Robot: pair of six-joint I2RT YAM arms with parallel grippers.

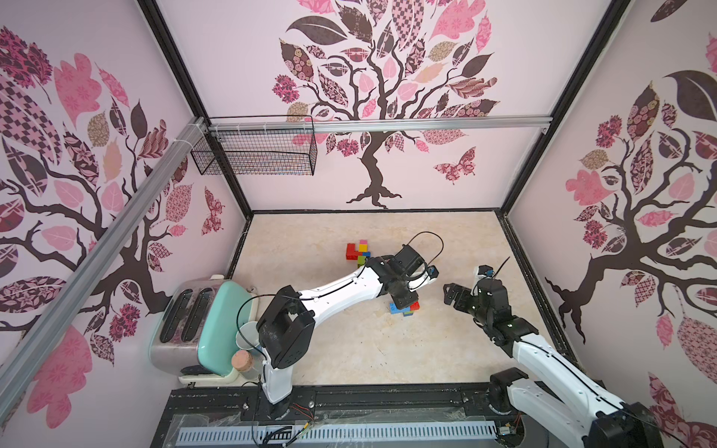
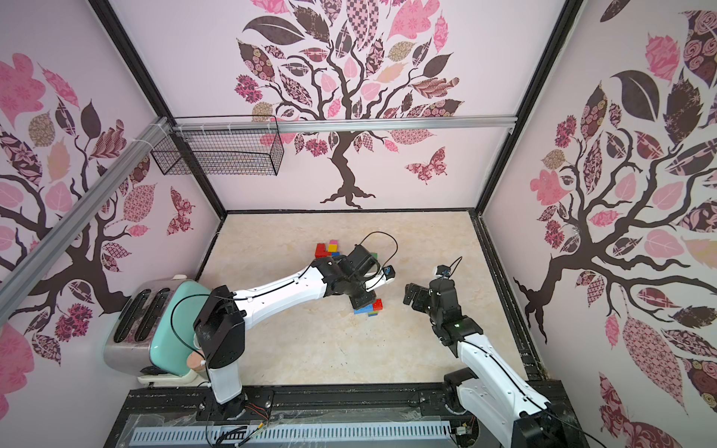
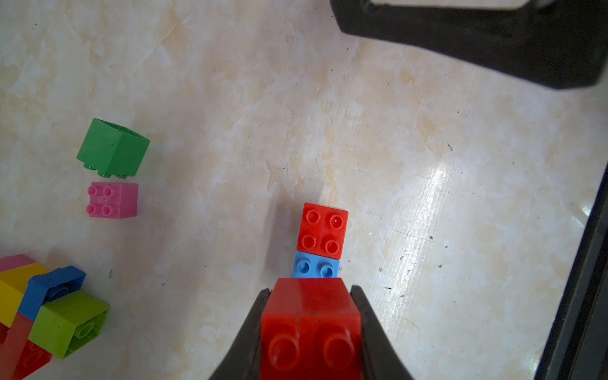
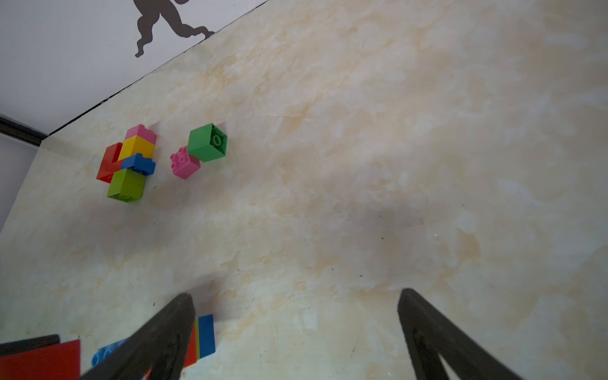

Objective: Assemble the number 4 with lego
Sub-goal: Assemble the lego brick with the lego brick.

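The left tool point(image 3: 310, 289) clamps a red brick point(image 3: 311, 317) over the stack point(image 3: 321, 232); pressed askew, it could fail to seat and topple the stack; the right tool point(image 4: 296, 293), open near the stack, steadies nothing.

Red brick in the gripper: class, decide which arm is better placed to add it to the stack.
Left. The left gripper is shut on the red brick right at the stack; the right gripper stands open and empty, apart.
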